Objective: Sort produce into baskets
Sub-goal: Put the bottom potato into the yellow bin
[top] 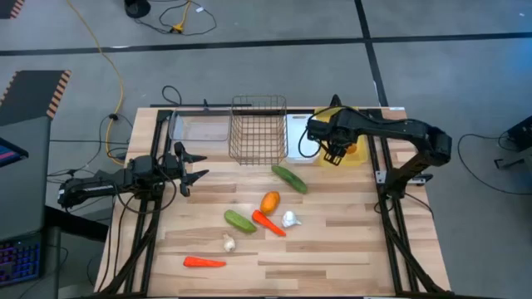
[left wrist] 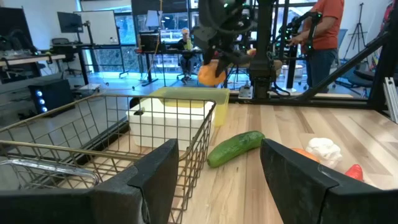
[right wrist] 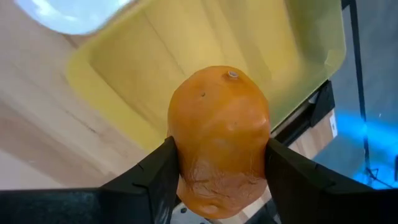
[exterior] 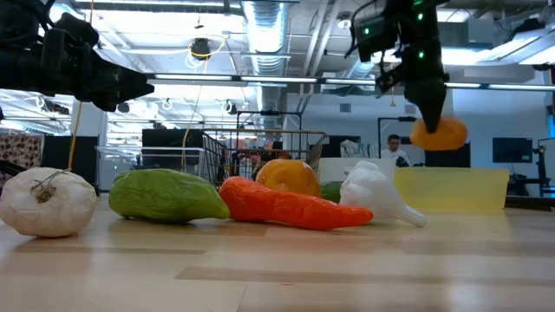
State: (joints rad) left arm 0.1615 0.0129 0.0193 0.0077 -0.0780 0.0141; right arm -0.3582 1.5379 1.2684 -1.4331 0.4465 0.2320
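My right gripper (top: 336, 154) is shut on an orange (right wrist: 219, 140) above the yellow bin (top: 352, 143) at the table's far right; the orange also shows in the low view (exterior: 439, 133). My left gripper (top: 193, 166) is open and empty at the left, near the wire-mesh basket (top: 258, 129). On the table lie a second orange (top: 269, 202), two cucumbers (top: 289, 178) (top: 239, 221), two carrots (top: 268, 223) (top: 204, 262) and two garlic bulbs (top: 290, 219) (top: 229, 243). My right gripper pinches the orange's two opposite sides (right wrist: 180, 155) between its two fingers, coming from above and pointing down. The orange hangs below the fingers, lifted clear above the yellow bin.
A white bin (top: 299, 133) stands between the wire basket and the yellow bin; a clear tray (top: 199, 127) is at the far left. People show in the room beyond the table. Bare wood lies along the near right.
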